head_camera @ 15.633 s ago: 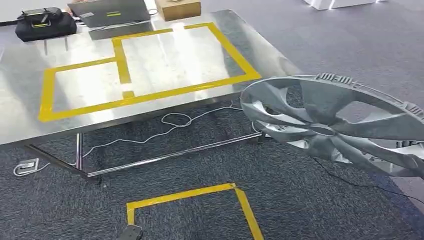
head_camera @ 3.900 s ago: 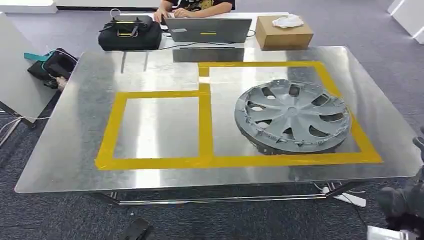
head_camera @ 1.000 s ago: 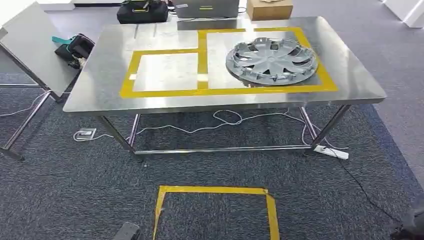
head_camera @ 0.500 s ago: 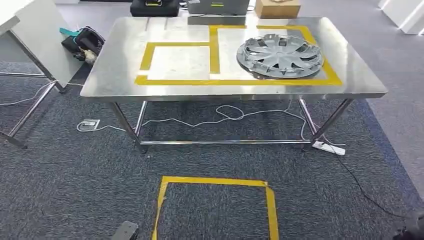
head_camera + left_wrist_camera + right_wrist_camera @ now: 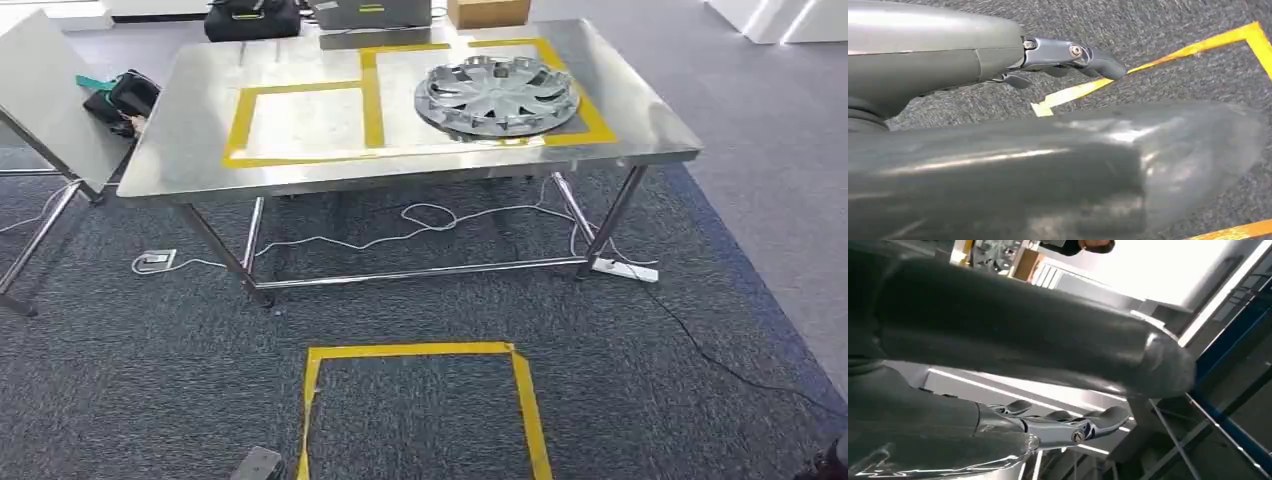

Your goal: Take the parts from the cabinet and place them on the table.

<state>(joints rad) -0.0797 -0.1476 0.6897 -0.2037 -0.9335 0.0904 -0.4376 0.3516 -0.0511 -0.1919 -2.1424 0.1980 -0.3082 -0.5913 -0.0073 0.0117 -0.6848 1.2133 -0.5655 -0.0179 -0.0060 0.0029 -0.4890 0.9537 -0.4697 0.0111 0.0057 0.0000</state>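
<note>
Grey wheel cover (image 5: 497, 94) lies flat on the steel table (image 5: 180, 150), inside the right-hand box of the yellow tape outline (image 5: 371, 100), its near edge over the front tape strip. Left-hand tape box is bare metal. At the table's far edge: black bag (image 5: 252, 17), laptop (image 5: 368, 12), cardboard box (image 5: 487, 11). Second tabletop (image 5: 45, 90) stands tilted off to the left, with a dark bag with teal strap (image 5: 120, 97) on the floor between it and the steel table. White cable (image 5: 420, 218) loops on the grey carpet under the table, small white box (image 5: 152, 262) near the left leg, power strip (image 5: 624, 269) by the right leg. Yellow tape square (image 5: 415, 400) on the carpet in front, well apart from the table.

Left hand (image 5: 1068, 57) hangs over the carpet near a yellow tape corner, fingers extended and apart, nothing in it. Right hand (image 5: 1068, 425) also holds nothing, fingers stretched out and slightly apart, blue racking (image 5: 1233, 405) and bright window behind it
</note>
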